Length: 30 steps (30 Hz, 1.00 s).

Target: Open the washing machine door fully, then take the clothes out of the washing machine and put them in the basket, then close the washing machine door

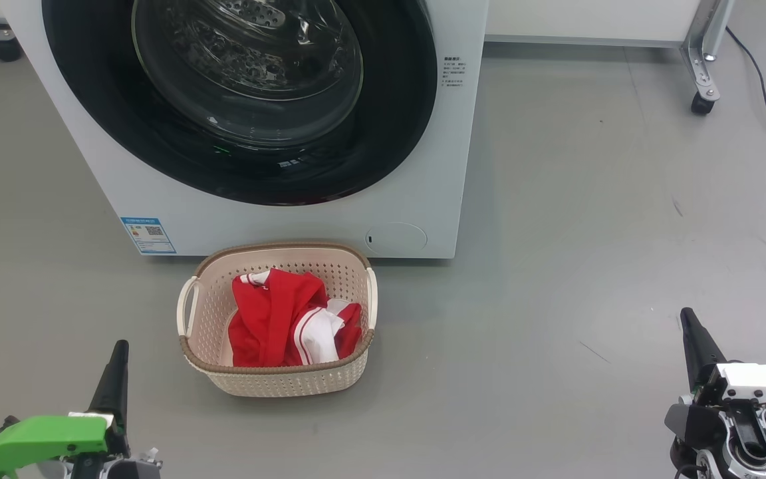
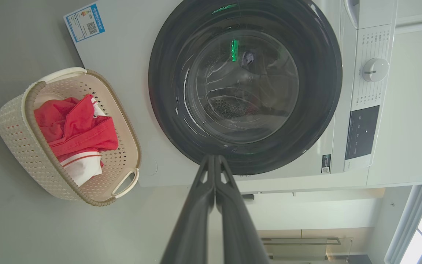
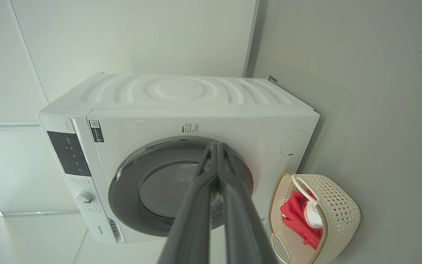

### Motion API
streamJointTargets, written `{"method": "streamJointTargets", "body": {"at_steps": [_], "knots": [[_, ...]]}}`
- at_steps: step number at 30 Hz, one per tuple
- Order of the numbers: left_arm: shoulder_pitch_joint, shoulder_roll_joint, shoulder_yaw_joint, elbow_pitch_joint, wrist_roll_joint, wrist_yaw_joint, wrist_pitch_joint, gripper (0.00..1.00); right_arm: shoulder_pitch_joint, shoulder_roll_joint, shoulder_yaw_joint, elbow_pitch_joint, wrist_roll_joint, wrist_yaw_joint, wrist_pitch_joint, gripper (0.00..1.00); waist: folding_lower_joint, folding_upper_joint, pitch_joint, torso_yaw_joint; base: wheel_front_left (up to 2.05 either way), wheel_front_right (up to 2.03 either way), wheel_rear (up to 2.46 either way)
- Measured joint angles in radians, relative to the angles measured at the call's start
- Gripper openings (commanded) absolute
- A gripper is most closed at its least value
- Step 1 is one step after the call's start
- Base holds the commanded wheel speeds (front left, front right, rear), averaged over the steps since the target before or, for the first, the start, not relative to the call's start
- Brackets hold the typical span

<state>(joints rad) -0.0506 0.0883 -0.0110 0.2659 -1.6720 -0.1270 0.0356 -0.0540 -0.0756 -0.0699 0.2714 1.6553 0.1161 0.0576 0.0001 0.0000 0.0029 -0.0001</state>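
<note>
While washing machine door (image 1: pixel 240 86) sits shut against washing machine (image 1: pixel 290 223), clothes (image 1: pixel 283 319) lie heaped in basket (image 1: pixel 290 382), red over white. Basket stands on grey floor (image 1: pixel 589 233) just before machine's front, below door. Left gripper (image 1: pixel 119 349) low at left, fingers pressed together, empty. Right gripper (image 1: pixel 687 316) low at right, likewise closed, empty.

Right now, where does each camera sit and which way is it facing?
Head view: on the head, facing down at the basket before the washing machine; left fingers and right fingers at the bottom corners.
Left wrist view: on that wrist, along its shut fingers at the door, rolled sideways.
Right wrist view: likewise, rolled the other way.
Shared: shut door, clothes in basket.
</note>
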Motion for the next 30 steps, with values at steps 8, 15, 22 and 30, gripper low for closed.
{"method": "streamJointTargets", "body": {"at_steps": [8,15,22,30], "knots": [[0.0,0.0,0.001,0.002,0.0,0.0,0.003,0.0,0.0,0.0,-0.001,0.002,0.0,0.0,0.0,0.0,0.0,0.0,0.0,0.0,0.0,0.0,0.0],[0.0,0.0,0.002,0.005,0.0,0.0,0.003,0.0,0.0,0.0,-0.002,0.004,0.0,0.0,0.0,0.0,0.0,0.0,0.0,0.0,0.0,0.0,0.0],[0.0,0.0,0.003,0.006,0.0,0.0,0.003,0.0,0.0,0.0,-0.002,0.005,0.0,0.0,0.0,0.0,0.0,0.0,0.0,0.0,0.0,0.0,0.0],[-0.001,0.0,0.004,0.007,0.0,0.0,0.003,0.0,0.0,0.0,-0.003,0.006,0.0,0.0,0.0,0.0,-0.0001,0.0,0.0,0.0,0.0,0.0,0.0]]}}
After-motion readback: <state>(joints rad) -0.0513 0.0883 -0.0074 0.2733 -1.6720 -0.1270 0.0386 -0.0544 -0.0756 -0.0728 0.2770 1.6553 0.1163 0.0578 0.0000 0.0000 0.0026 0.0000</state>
